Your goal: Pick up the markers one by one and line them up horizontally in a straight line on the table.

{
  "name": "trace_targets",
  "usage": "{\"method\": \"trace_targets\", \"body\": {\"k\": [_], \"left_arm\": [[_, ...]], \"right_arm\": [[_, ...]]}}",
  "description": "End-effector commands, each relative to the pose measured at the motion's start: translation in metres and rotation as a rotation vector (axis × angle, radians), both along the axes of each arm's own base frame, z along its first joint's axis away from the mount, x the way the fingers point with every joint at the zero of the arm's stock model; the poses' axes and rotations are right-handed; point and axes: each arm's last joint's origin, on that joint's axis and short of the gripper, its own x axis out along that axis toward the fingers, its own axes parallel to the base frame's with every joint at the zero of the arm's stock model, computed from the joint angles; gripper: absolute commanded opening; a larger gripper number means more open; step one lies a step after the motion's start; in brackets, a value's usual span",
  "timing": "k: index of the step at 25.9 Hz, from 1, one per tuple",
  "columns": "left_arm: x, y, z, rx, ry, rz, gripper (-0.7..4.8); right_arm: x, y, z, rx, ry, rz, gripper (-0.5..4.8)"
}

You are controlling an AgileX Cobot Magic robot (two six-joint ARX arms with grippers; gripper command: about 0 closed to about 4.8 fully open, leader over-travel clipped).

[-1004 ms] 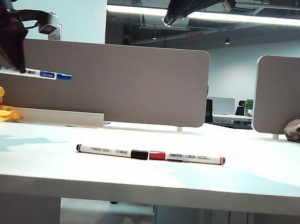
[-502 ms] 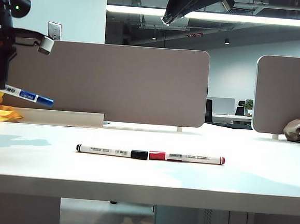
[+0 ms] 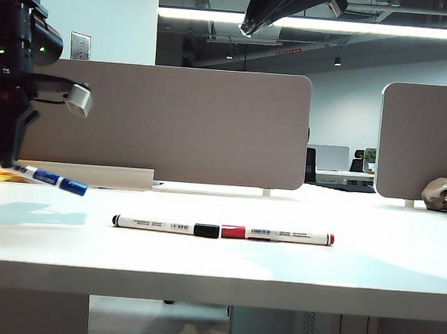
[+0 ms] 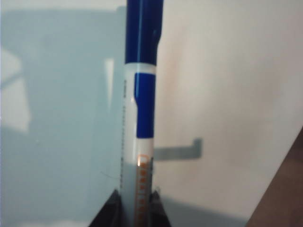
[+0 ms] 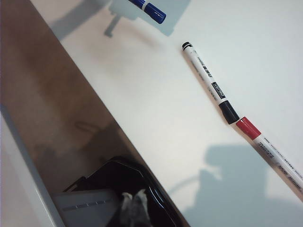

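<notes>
Gripping the blue marker (image 3: 48, 178) near the tabletop's (image 3: 277, 272) left edge, the left end effector (image 3: 4, 154) tilts its cap down; black marker (image 3: 165, 226) and red marker (image 3: 280, 235) lie cap-to-cap near the front edge

Left wrist view: fingers (image 4: 156, 201) pinch the barrel

Right wrist view: right end effector (image 5: 132, 203) closed, holding nothing

Bright ceiling light strips (image 3: 320, 24) light the scene from above; the glossy white worktop (image 3: 278, 264) glares and carries soft grey shadows. The blue-capped white marker (image 4: 140, 109) is blurred in the left wrist view.
</notes>
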Motion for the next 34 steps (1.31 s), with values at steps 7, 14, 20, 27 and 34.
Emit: {"method": "trace_targets", "body": {"k": [7,14,20,27,34], "left_arm": [[0.011,0.003,-0.024,0.039,-0.024,-0.065,-0.05],[0.021,-0.001,-0.03,0.018,-0.096,-0.077,-0.05],[0.024,-0.005,-0.038,-0.022,-0.082,-0.097,-0.05],[0.027,-0.013,-0.053,-0.046,-0.037,-0.118,-0.05],[0.028,-0.018,-0.062,-0.057,-0.016,-0.132,-0.05]], "right_arm": [[-0.001,0.0,0.003,0.009,-0.018,0.008,-0.06],[0.0,0.0,0.003,0.013,-0.024,0.008,-0.06],[0.0,0.0,0.003,0.015,-0.027,0.008,-0.06],[0.0,0.0,0.003,0.014,-0.027,0.01,-0.06],[0.0,0.0,0.003,0.013,-0.028,0.009,-0.06]]}}
